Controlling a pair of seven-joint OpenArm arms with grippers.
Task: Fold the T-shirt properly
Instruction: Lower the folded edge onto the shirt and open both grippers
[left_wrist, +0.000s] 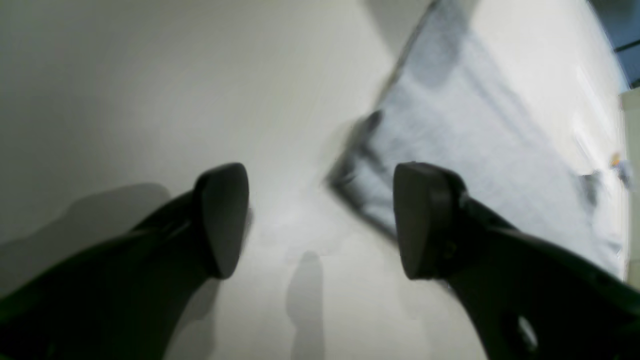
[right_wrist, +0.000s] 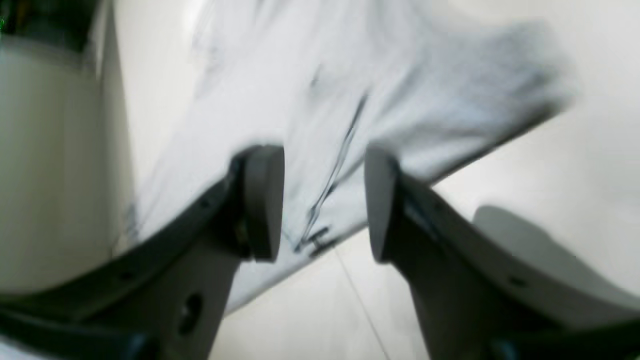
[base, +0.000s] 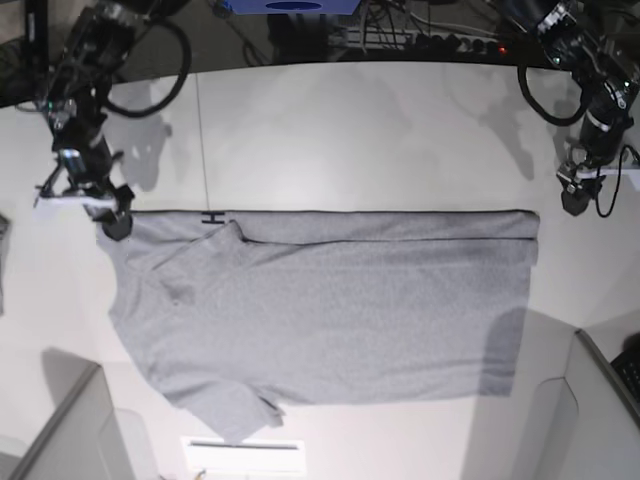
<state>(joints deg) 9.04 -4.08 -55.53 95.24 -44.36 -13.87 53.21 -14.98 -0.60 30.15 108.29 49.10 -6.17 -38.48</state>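
Observation:
The heather-grey T-shirt (base: 330, 310) lies flat on the white table (base: 380, 130), its far part folded over along a straight far edge. A sleeve sticks out at the near left. My right gripper (base: 117, 226) hovers at the fold's left corner. In the right wrist view it (right_wrist: 324, 200) is open above the T-shirt (right_wrist: 380, 85), where a bit of black lettering peeks out at the edge. My left gripper (base: 573, 203) hangs just beyond the fold's right corner. It (left_wrist: 320, 220) is open and empty over bare table, with the T-shirt corner (left_wrist: 465, 140) behind its right finger.
A thin seam (base: 203, 140) runs across the table top. Cables and a power strip (base: 440, 40) lie along the back edge. A white paper strip (base: 243, 455) sits at the front. Grey panels stand at the near left (base: 60, 430) and near right (base: 600, 400).

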